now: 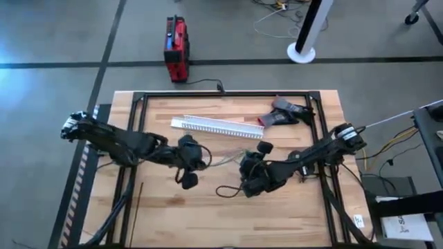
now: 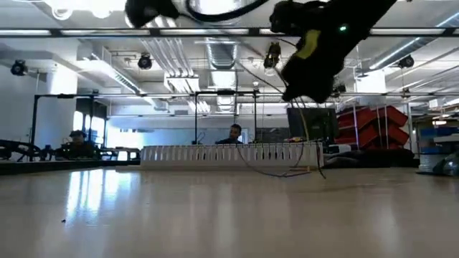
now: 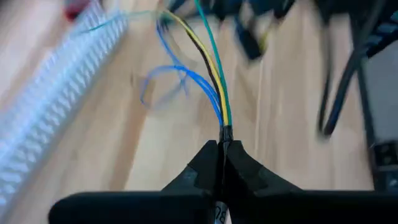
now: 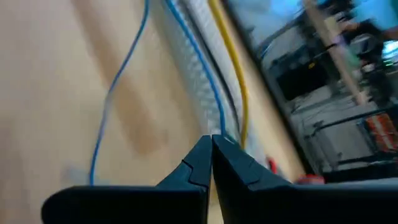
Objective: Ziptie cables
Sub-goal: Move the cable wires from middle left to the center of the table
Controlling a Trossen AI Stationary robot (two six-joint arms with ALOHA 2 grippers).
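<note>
I have both arms reaching in over the middle of the worktop (image 1: 208,207). My left hand (image 3: 222,149) is clamped on the cables (image 3: 208,68): its fingers meet around the gathered ends, and blue, yellow, green and dark wires fan out from there across the wood. In the high view that left hand sits at centre-left, the cables trailing between it and my right hand (image 4: 211,146). The right hand's fingers are pressed together, with the blue and yellow wires running just past their tips; I cannot tell if they pinch any. The white channel (image 1: 216,125) lies beyond both hands. I cannot make out the ziptie.
</note>
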